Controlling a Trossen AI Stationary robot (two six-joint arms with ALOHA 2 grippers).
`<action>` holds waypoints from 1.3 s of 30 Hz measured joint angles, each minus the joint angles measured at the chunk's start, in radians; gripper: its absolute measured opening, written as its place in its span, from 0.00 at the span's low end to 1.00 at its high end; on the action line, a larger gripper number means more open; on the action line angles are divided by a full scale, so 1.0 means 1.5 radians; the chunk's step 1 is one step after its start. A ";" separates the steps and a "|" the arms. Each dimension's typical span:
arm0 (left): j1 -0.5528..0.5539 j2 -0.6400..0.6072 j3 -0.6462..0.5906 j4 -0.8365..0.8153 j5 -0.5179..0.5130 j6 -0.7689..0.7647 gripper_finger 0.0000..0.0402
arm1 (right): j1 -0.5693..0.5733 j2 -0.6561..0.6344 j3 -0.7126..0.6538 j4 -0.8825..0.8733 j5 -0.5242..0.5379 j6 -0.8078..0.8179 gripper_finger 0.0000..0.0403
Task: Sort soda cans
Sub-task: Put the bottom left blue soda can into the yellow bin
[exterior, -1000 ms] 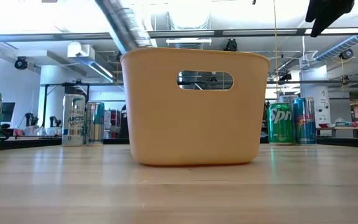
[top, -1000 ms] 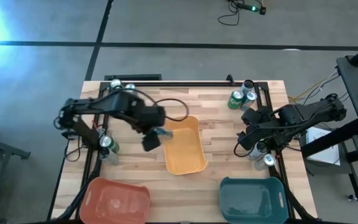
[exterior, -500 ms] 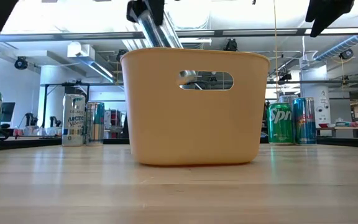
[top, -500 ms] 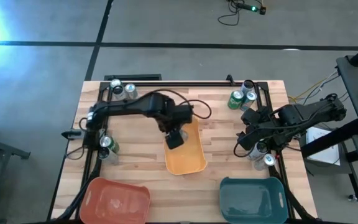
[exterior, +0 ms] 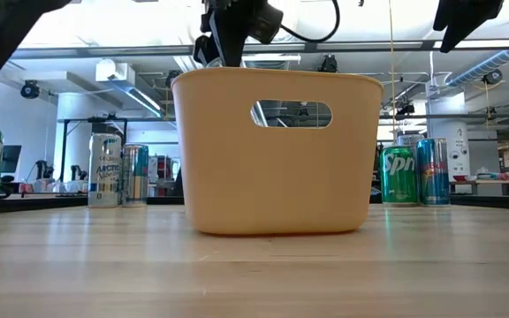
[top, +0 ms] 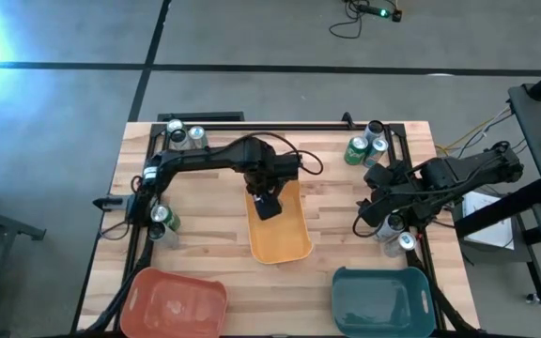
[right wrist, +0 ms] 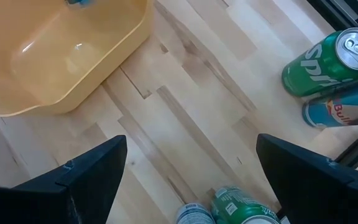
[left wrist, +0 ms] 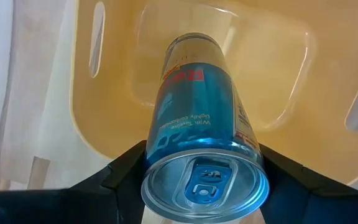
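My left gripper (top: 267, 203) is over the yellow-orange bin (top: 285, 239) at the table's middle, shut on a silver-blue soda can (left wrist: 199, 124) whose tabbed top faces the wrist camera. In the low view the gripper (exterior: 235, 31) stands just above the bin's rim (exterior: 277, 78), and the bin wall hides the can. My right gripper (right wrist: 191, 180) is open over the table's right side (top: 372, 214) and holds nothing. Other soda cans stand upright at the back left (top: 184, 135), left edge (top: 162, 222), back right (top: 360, 148) and right edge (top: 398, 237). My left gripper pinches the silver-blue can's side wall near its tabbed top end (left wrist: 166, 155) between its two fingers (left wrist: 126, 173), one on each side. The fingers point down into the bin from above. The can hangs below them, bottom end down; I cannot tell whether it touches the bin floor.
A red bin (top: 175, 300) sits at the near left and a teal bin (top: 379, 299) at the near right. A green can and a blue can (right wrist: 334, 62) stand beside my right gripper. Bare wood lies between the bins.
My left gripper has carried the silver-blue can from the left of the yellow-orange bin toward the table's right until it is over the bin. It has tipped from a slant to pointing down, and the can has gone down behind the bin's wall.
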 joint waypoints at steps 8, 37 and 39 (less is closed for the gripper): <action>-0.014 -0.015 0.000 0.001 -0.002 0.007 0.54 | 0.000 0.000 0.000 0.001 0.001 -0.001 0.88; -0.060 -0.507 -0.600 0.001 0.075 -0.127 0.54 | 0.000 0.028 -0.028 0.069 0.033 -0.034 0.87; -0.059 -0.501 -0.637 0.003 0.074 -0.123 0.54 | 0.000 0.059 -0.026 0.081 0.031 -0.075 0.87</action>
